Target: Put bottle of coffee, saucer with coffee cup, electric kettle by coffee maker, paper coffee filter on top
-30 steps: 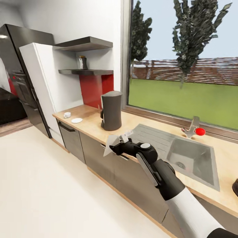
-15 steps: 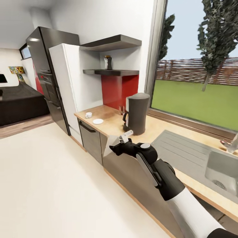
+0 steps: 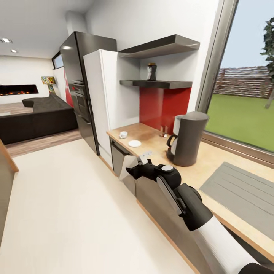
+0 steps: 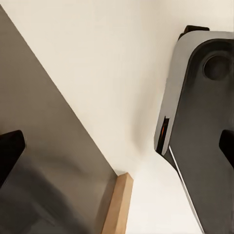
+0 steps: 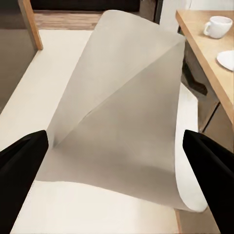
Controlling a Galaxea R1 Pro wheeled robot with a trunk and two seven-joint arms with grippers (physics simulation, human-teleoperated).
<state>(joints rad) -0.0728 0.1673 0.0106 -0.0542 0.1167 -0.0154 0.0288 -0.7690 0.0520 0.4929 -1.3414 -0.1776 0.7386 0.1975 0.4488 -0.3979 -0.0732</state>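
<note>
The coffee cup (image 3: 123, 134) and saucer (image 3: 134, 143) sit near the bench's (image 3: 213, 167) left end. The right gripper (image 3: 133, 170) holds the paper coffee filter (image 3: 127, 166) between its fingers (image 5: 19, 161), before the bench's front edge. Rightward, the coffee maker (image 3: 187, 138) stands on the bench; the bottle of coffee (image 3: 152, 71) is on the shelf (image 3: 156, 83). The left fingers' (image 4: 9, 151) spread I cannot tell.

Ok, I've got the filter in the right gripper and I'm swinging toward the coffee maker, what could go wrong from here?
The paper coffee filter is thin and bent between the right gripper's fingers, so it may crumple or slip in transit. The coffee maker is tall, and the gripper sits below its top: raising too late could knock it. The coffee cup and saucer lie near the countertop edge, so a wide arm swing could clip them.
</note>
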